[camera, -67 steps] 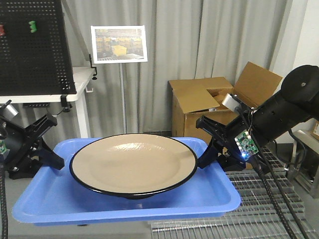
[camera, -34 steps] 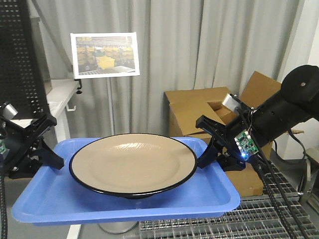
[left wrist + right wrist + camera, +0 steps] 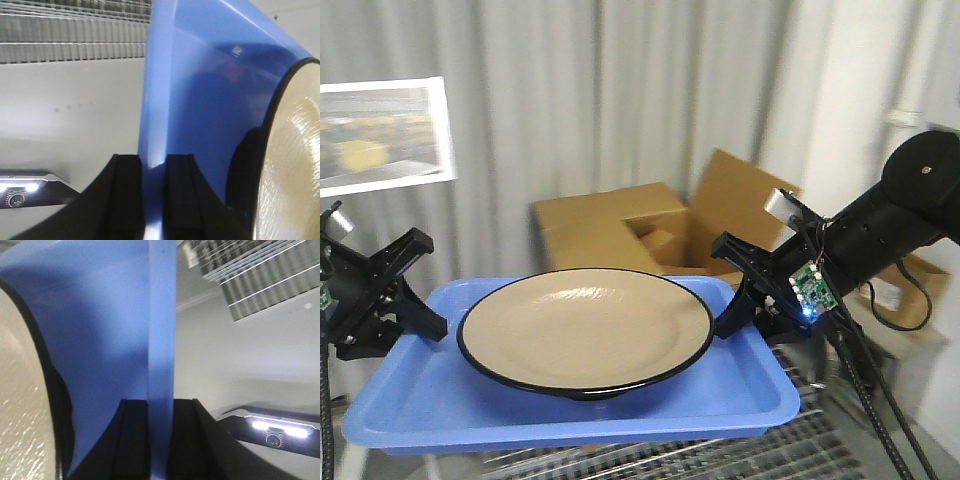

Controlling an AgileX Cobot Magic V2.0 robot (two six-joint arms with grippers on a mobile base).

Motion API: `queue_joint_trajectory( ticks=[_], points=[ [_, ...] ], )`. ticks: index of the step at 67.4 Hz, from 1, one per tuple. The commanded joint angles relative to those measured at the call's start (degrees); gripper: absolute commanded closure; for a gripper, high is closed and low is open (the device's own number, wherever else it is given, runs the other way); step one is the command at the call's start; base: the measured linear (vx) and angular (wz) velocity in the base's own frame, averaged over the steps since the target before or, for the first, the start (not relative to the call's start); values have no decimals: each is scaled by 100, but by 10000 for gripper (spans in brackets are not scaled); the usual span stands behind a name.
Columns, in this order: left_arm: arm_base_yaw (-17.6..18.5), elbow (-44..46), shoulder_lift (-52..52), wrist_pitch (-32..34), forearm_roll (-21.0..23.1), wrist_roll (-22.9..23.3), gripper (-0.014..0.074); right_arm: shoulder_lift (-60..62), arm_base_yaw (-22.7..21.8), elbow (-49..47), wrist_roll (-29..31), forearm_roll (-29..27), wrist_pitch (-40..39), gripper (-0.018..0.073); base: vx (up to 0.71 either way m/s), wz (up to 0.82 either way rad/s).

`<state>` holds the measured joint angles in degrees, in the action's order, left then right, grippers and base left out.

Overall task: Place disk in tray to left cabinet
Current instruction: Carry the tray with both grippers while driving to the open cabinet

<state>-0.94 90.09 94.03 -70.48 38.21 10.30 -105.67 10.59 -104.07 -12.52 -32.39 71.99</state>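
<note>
On the blue tray [image 3: 440, 400] rests a black-rimmed tan disk [image 3: 585, 325].

**Two-arm manipulator: outward appearance of arms and end effectors**

Both arms are matte black. The right arm [image 3: 910, 215] carries a bulky, rounded joint housing [image 3: 925, 170] with a small pale screw at its centre. A silver-grey camera module [image 3: 782, 203] is mounted at its wrist, beside an exposed green circuit board [image 3: 810, 285] with a lit blue LED. Black cables [image 3: 865, 390] run below the wrist in loose strands. The right gripper [image 3: 160, 412] and the left gripper [image 3: 153, 167] have flat, square-tipped black fingers [image 3: 127, 190] on angular, wedge-shaped links. The left arm [image 3: 355, 295] has a matching silver-grey module [image 3: 338, 222], and a sliver of green board [image 3: 324, 295] shows at the frame edge.
</note>
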Motion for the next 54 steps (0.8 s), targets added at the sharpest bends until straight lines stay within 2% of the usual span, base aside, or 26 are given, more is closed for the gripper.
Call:
queue_joint_trajectory(
  ticks=[1, 54],
  points=[
    [129, 200, -306, -130, 1030, 124, 596, 345, 86, -210, 4, -859, 90, 564, 21, -72],
    [129, 200, -306, -130, 1030, 124, 596, 345, 86, -210, 4, -858, 91, 564, 18, -69]
  ],
)
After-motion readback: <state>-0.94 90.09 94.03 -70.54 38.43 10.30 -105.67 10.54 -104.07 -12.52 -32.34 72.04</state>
